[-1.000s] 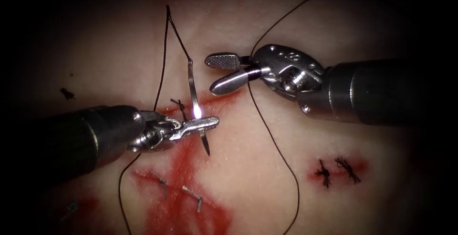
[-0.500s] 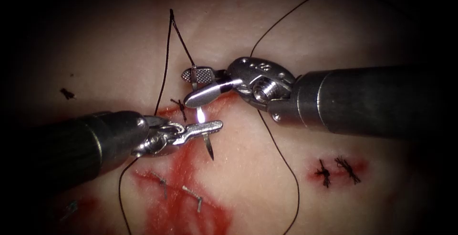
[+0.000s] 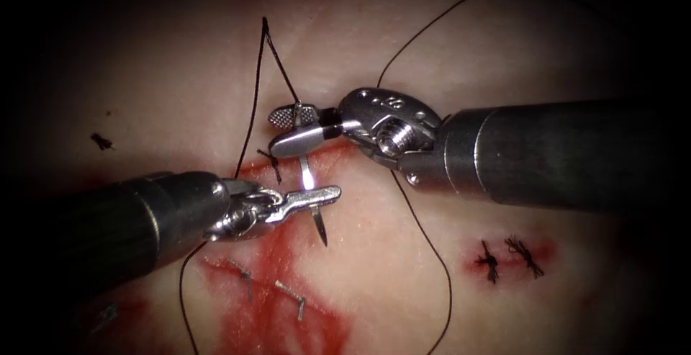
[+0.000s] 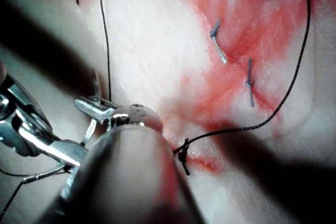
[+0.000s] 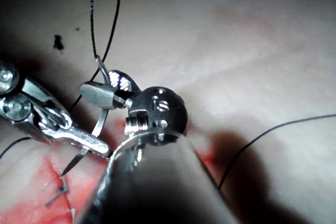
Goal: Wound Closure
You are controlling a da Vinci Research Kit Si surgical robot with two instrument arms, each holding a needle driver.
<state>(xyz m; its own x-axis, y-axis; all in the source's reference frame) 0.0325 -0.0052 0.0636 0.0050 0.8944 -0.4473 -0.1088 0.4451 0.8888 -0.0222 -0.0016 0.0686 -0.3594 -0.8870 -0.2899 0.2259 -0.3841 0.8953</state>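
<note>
Needle [image 3: 308, 171], a thin curved steel one with dark thread [image 3: 253, 103] at its tail, is hanging clear above the pale tissue [image 3: 432, 45], just right of the red-stained cut [image 3: 288, 254]. It is looking stiff, light and slippery, best gripped on its flat body. Left end effector [image 3: 317, 198] is clamping it near the point; right end effector [image 3: 291, 128] is closing around it nearer the tail. Left wrist view is showing the knotted stitch [image 4: 182, 156] beside the cut
</note>
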